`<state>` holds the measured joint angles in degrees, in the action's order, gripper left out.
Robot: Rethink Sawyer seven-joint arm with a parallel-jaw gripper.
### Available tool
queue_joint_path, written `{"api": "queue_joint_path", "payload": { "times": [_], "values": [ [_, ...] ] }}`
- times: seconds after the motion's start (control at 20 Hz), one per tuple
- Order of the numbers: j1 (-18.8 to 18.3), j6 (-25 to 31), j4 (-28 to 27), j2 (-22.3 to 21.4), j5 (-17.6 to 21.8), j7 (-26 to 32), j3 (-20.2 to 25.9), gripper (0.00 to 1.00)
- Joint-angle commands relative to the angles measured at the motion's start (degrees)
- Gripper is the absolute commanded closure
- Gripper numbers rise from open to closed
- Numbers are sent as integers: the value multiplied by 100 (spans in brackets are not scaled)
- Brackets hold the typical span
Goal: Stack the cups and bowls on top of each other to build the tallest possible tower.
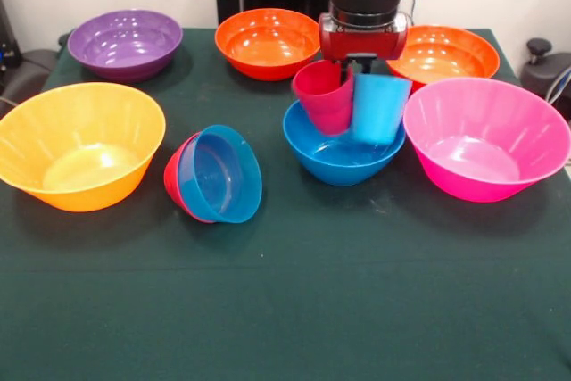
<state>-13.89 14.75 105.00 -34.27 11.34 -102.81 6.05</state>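
Note:
A crimson red cup (323, 95) and a taller light blue cup (378, 109) hang side by side from my gripper, both leaning, over a mid-sized blue bowl (339, 167) at the table's middle. My gripper (361, 66) hangs directly above them, one finger inside each cup, pinching their touching walls together. It holds both cups. Left of that, a small blue bowl (223, 174) lies tipped on its side, nested in a small red bowl (171, 178).
A large yellow-orange bowl (80, 144) sits at the left and a large pink bowl (486, 136) at the right. Along the far edge stand a purple bowl (125, 42) and two orange bowls (268, 42) (446, 53).

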Motion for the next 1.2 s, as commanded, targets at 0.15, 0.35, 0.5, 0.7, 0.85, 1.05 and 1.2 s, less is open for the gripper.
{"api": "queue_joint_path", "payload": {
  "times": [0.15,0.35,0.5,0.7,0.85,1.05,1.2],
  "values": [
    [-15,-316,113,207,320,-464,128,0],
    [-94,-175,-86,277,303,-325,148,0],
    [-99,-118,-104,251,311,-293,122,0],
    [-144,1,-143,224,306,-221,127,0],
    [-213,120,50,-6,177,-287,220,0],
    [-295,718,355,-803,-72,-217,402,0],
    [-274,1230,351,-1259,-323,-241,472,0]
  ]
}}
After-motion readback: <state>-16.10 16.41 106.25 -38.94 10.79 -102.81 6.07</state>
